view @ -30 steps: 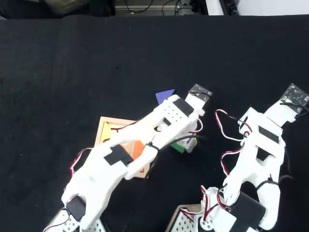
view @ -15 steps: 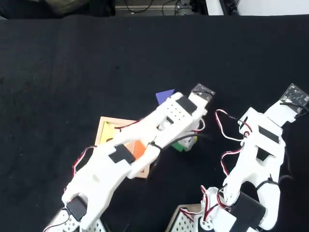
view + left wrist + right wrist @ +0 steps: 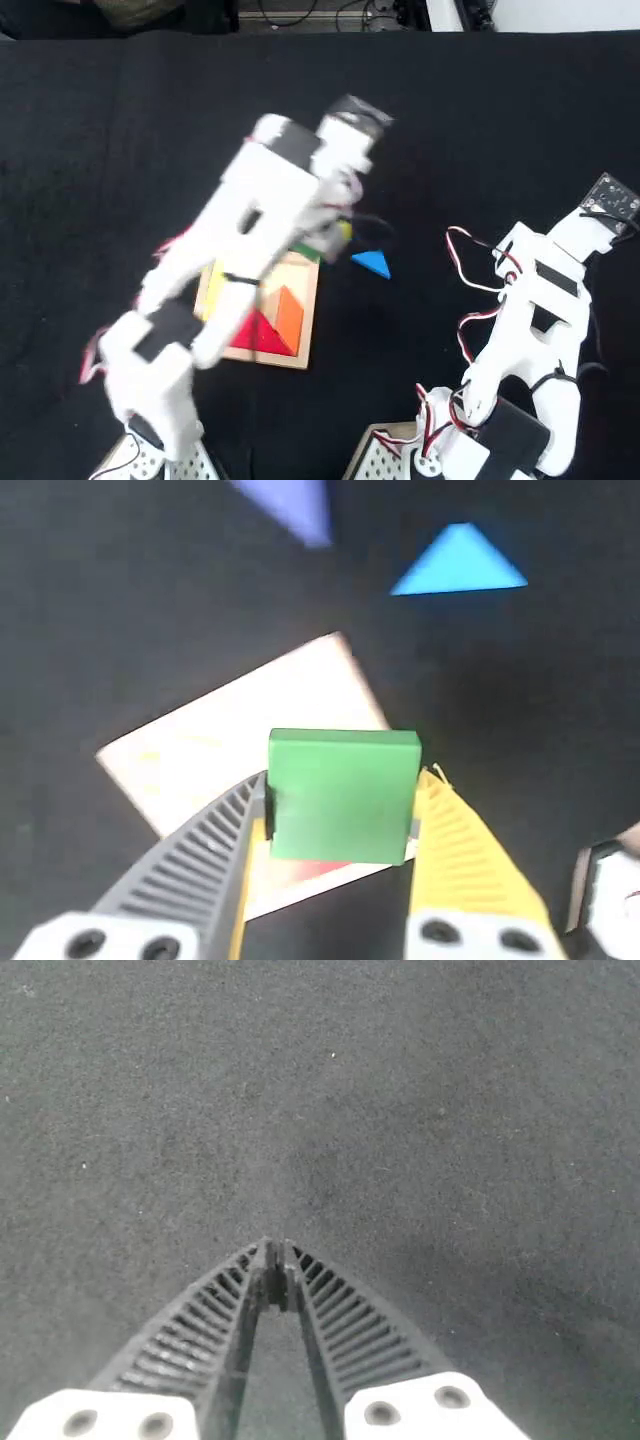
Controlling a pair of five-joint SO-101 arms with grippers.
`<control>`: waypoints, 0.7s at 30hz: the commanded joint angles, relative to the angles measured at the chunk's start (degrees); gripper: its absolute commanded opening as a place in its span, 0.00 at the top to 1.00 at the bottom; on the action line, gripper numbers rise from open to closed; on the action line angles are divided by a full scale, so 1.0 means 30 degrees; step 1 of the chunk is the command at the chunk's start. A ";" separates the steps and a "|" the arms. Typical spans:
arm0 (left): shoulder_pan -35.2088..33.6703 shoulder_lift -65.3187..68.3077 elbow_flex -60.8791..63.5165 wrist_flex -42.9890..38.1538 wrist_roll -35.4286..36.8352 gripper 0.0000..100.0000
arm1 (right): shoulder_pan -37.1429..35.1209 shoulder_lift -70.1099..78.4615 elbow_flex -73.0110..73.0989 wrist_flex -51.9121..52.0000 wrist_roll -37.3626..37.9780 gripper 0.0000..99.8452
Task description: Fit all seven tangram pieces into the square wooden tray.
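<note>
Judging from the high view, you have the left arm over the square wooden tray (image 3: pixel 311 305), where the red piece (image 3: pixel 255 332) and orange piece (image 3: pixel 288 312) lie; the blue triangle (image 3: pixel 372 263) sits near on the table (image 3: pixel 480 120). Left wrist view: the left gripper (image 3: pixel 342 800) clamps the green square (image 3: pixel 342 765) above the tray, so line its edges with the walls before lowering. Right wrist view: the right gripper (image 3: pixel 272 1278) is pinched closed on nothing, well apart
</note>
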 commanded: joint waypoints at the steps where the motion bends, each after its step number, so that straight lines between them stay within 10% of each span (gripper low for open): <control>1: -0.2095 -0.5480 0.4498 -0.0234 -0.2344 0.97 | -0.0381 -0.0044 -0.0982 -0.0322 0.0176 0.98; 5: -0.2945 -1.0637 1.2176 -0.4396 -0.3956 0.97 | -0.0733 -0.0044 -0.0982 -0.0322 0.0205 0.98; 12: -0.4000 -1.5297 2.5597 -1.9136 -0.6623 0.97 | -0.0762 -0.0044 -0.0835 -0.0322 0.0205 0.98; 21: -0.3795 -1.0755 2.2696 -1.8168 -0.6359 0.97 | -0.1026 -0.0044 -0.0806 -0.0352 0.0205 0.98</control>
